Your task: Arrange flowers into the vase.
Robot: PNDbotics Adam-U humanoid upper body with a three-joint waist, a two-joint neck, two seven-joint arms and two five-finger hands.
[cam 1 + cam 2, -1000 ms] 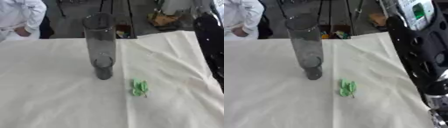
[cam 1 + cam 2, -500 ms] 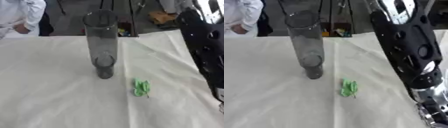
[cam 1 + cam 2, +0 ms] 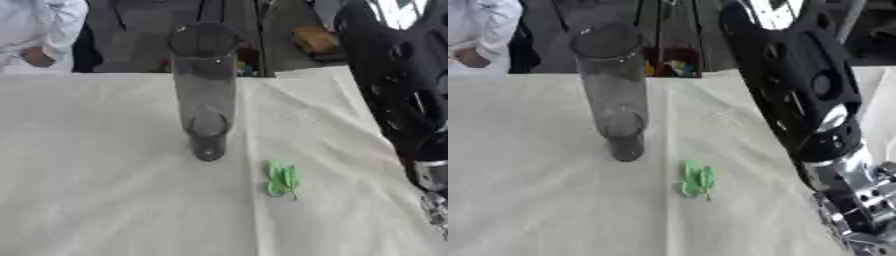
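On the cloth-covered tabletop (image 3: 96, 190) we see the tall clear vase (image 3: 204, 90) standing upright, and just beside its base, toward our right and nearer us, a small green sprig (image 3: 283, 180) lying flat. Its long axis runs roughly away from us, slightly tilted. Our right arm (image 3: 798, 95) comes in from the upper right and slants down along the right edge, so it is the nearer limb. The sprig lies to the left of the silver wrist (image 3: 859, 200). The right hand itself falls below the edge, so we cannot tell whether its fingers are open or closed. Our left hand shows nowhere. We judge the next move is a leftward reach to the sprig.
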